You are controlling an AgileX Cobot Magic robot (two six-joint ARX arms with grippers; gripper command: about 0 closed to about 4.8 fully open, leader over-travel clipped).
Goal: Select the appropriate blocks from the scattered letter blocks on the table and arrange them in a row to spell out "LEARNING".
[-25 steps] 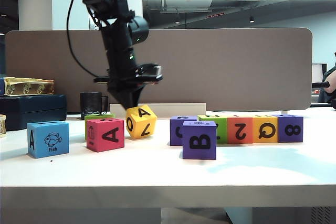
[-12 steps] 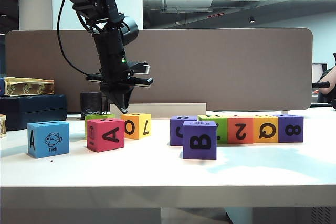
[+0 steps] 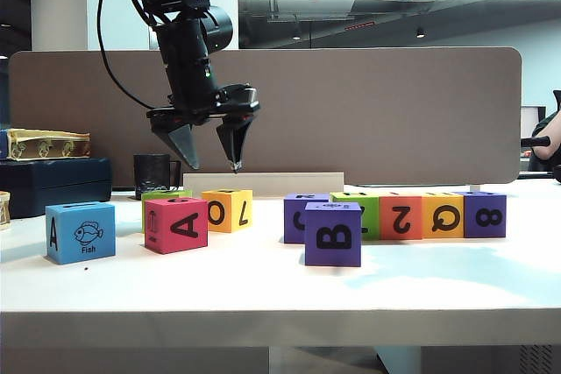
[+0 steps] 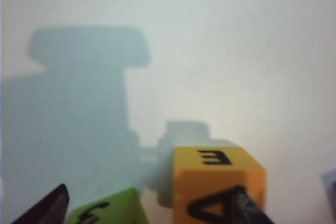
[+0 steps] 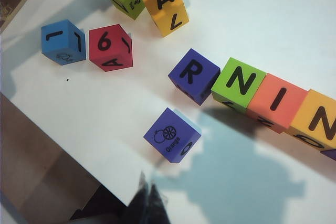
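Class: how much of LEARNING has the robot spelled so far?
Done: purple R, green N, orange I, yellow N form a row. In hand: nothing; the left gripper hangs open above the yellow A block, apart from R; the right gripper hovers shut near the table's front edge. Left: join A, add L, E; G unconfirmed.

A yellow-orange block (image 3: 227,210) is set flat on the table (image 3: 280,291), an A shown on its top in the right wrist view. Just left of it a red-pink block (image 3: 176,225) marked A is placed, a green block (image 3: 163,194) partly hidden behind that, and a blue block (image 3: 80,232) with a fish picture is found farther left. To the right of the yellow-orange block, apart from it, a row is formed by purple (image 5: 193,75), green (image 5: 239,84), orange (image 5: 276,102) and yellow-orange (image 5: 317,118) blocks reading R, N, I, N. A purple block (image 3: 333,234) marked B stands in front of that row.
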